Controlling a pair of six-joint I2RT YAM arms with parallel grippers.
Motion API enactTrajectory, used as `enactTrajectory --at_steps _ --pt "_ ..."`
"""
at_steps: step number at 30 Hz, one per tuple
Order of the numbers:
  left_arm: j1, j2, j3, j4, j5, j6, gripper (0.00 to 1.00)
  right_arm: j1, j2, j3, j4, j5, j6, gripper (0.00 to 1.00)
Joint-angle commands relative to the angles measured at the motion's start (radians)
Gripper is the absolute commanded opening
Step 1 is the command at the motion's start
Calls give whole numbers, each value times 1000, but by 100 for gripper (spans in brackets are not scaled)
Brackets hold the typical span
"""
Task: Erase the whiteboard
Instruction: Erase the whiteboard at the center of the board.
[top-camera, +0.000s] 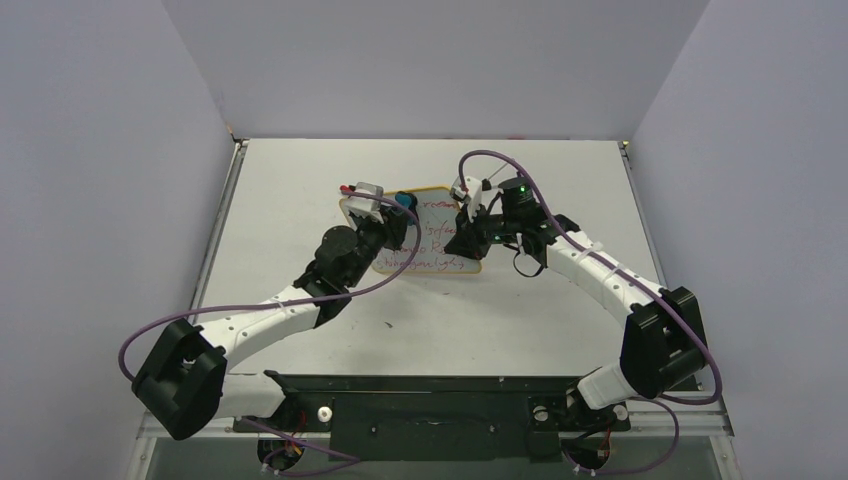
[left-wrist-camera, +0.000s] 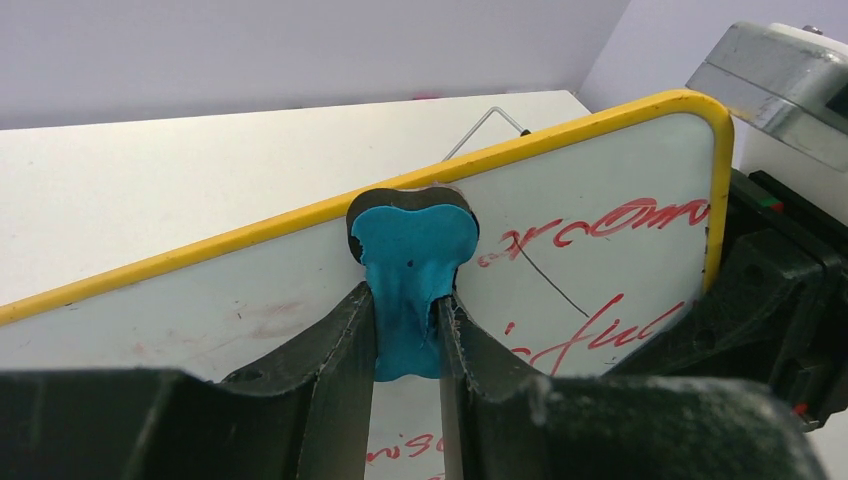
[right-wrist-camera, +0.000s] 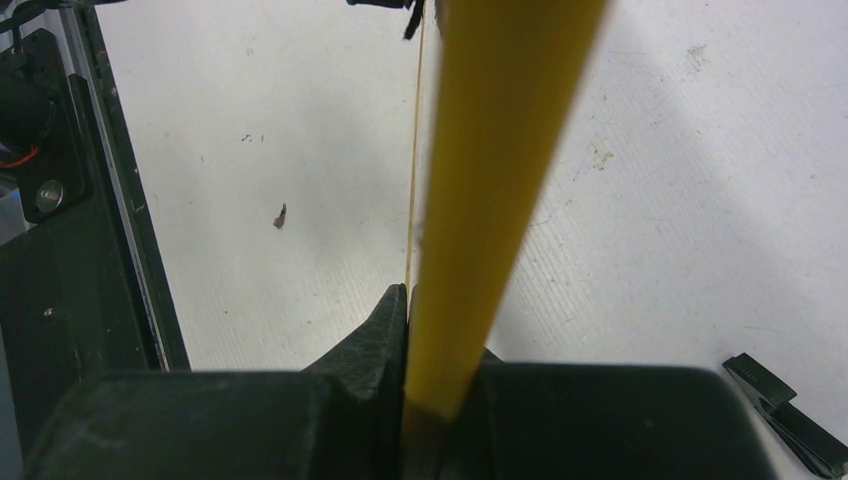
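Note:
The whiteboard (top-camera: 440, 238) has a yellow rim and red handwritten lines and is held tilted above the table. My left gripper (top-camera: 398, 212) is shut on the blue-and-black eraser (top-camera: 405, 200). In the left wrist view the eraser (left-wrist-camera: 412, 255) presses on the board (left-wrist-camera: 600, 170) just below its top rim, between my fingers (left-wrist-camera: 340, 340). The board left of the eraser is wiped, with faint red smudges; red writing stays to the right and below. My right gripper (top-camera: 468, 238) is shut on the board's right edge, whose yellow rim (right-wrist-camera: 500, 150) runs up between the jaws.
A thin wire stand leg (left-wrist-camera: 480, 125) pokes out behind the board's top. A small black clip (right-wrist-camera: 790, 420) lies on the table near my right gripper. A black rail (top-camera: 420, 385) runs along the near edge. Grey walls enclose the table on three sides.

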Motion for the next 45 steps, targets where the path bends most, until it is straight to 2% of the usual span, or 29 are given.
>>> enactTrajectory --at_steps 1,6,11,16,19,25,32,36,40,45 --pt "12 28 40 -29 -66 4 0 26 7 22 -67 -56 -72 0" --pt "-107 70 94 0 -39 26 0 26 9 22 -70 -58 -74 0" --pt "-166 102 127 -22 -64 39 0 27 9 24 -73 -59 -76 0" --pt "-136 89 116 -77 -177 28 0 26 6 24 -75 -59 -79 0" --pt "-76 76 120 -138 -205 3 0 27 6 24 -76 -58 -79 0" --pt "-36 59 126 -161 -129 -3 0 27 5 25 -76 -57 -81 0" --pt "-159 78 148 -98 -36 42 0 28 9 28 -80 -58 -82 0" --pt "-175 77 149 -87 -43 34 0 28 7 27 -81 -59 -84 0" --pt "-126 65 142 -111 -84 31 0 28 4 27 -83 -59 -85 0" --pt "-47 56 127 -124 -70 5 0 28 1 27 -85 -60 -88 0"
